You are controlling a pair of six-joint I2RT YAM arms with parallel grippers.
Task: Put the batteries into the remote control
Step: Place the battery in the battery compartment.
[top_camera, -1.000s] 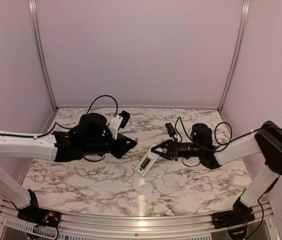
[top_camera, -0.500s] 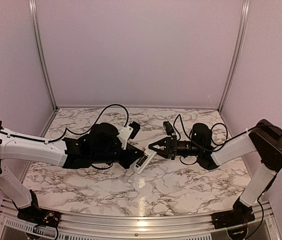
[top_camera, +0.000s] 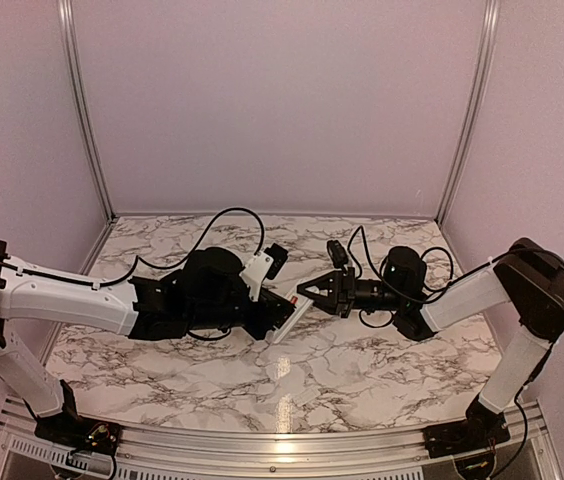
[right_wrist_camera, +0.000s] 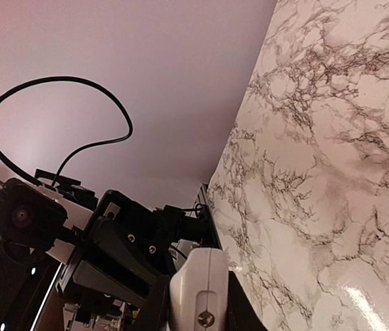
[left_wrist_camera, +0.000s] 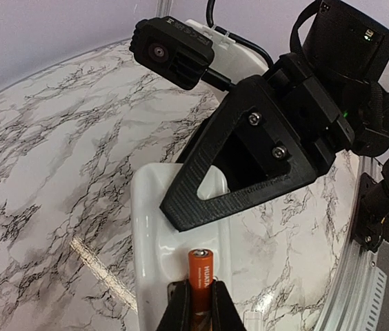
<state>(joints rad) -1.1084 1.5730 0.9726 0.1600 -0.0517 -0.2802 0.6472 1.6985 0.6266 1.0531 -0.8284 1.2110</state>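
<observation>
Lab test booth: plain pale walls (top_camera: 282, 100) up top, metal frame posts (top_camera: 80, 110) at sides, marble-pattern surface (top_camera: 362, 380) below, robot arms (top_camera: 62, 297) bolted at bottom edge.

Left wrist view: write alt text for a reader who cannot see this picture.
The left gripper holds a red battery over the recess in the back of a white remote control. The black right gripper clamps the remote's far end, with a marble table behind.
</observation>
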